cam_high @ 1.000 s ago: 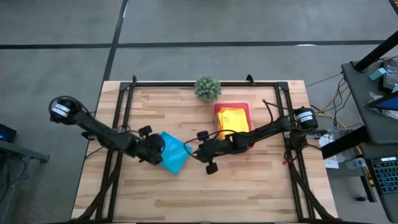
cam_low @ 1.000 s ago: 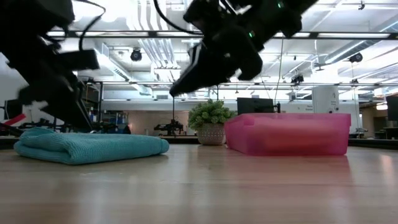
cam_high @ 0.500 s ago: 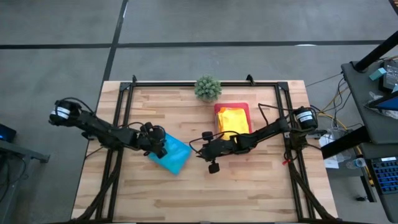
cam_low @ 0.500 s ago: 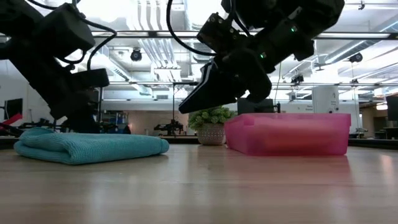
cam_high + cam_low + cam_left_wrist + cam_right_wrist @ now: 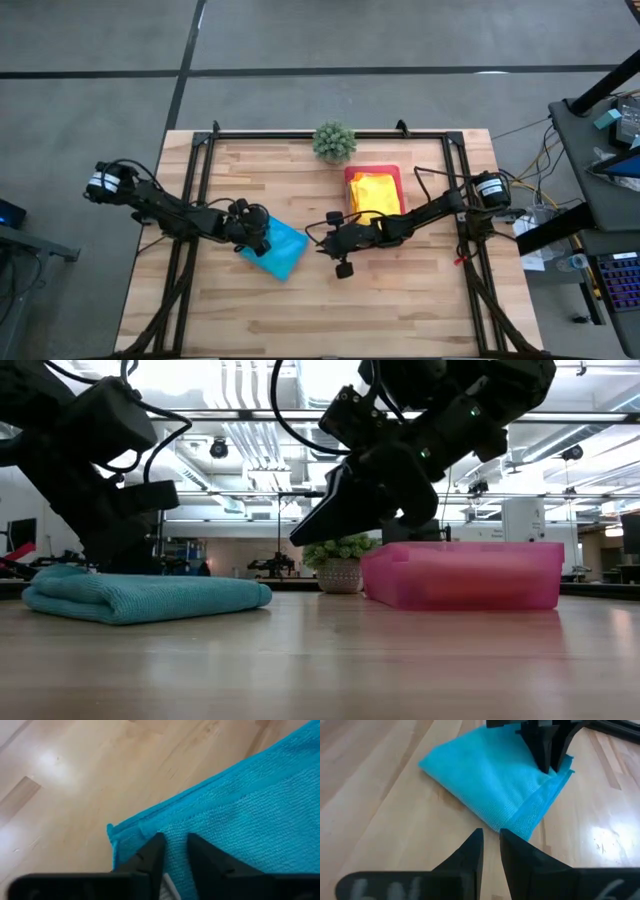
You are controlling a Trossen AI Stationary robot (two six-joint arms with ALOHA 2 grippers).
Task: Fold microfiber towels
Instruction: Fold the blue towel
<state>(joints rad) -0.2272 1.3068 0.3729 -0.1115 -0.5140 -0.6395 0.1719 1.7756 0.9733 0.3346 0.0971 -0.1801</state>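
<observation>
The turquoise towel (image 5: 282,252) lies folded flat on the table left of centre; it also shows in the low view (image 5: 140,598). My left gripper (image 5: 254,234) stands over the towel's far left corner, fingers slightly open and pointing down. My right gripper (image 5: 322,240) hovers just right of the towel, shut and empty, above the towel's near corner in its wrist view (image 5: 491,837). A yellow towel (image 5: 372,190) lies folded on the pink tray (image 5: 398,172). The grey and lime green towels are out of view. My left gripper has its slightly open fingertips (image 5: 547,766) set on the towel's top layer close to one corner (image 5: 131,832), coming from above and pointing down. The towel lies flat on the table under them. Whether any cloth is caught between the fingers cannot be told.
A small green potted plant (image 5: 334,141) stands at the far edge, next to the pink tray (image 5: 460,575). Bare wood lies along the near half of the table. A black frame rail (image 5: 330,133) runs along the far edge.
My left gripper has gone a little toward the table's far edge and come down onto the towel's corner. My right gripper has drawn slightly toward the table's right edge and dropped a little. The turquoise towel has stayed where it was.
</observation>
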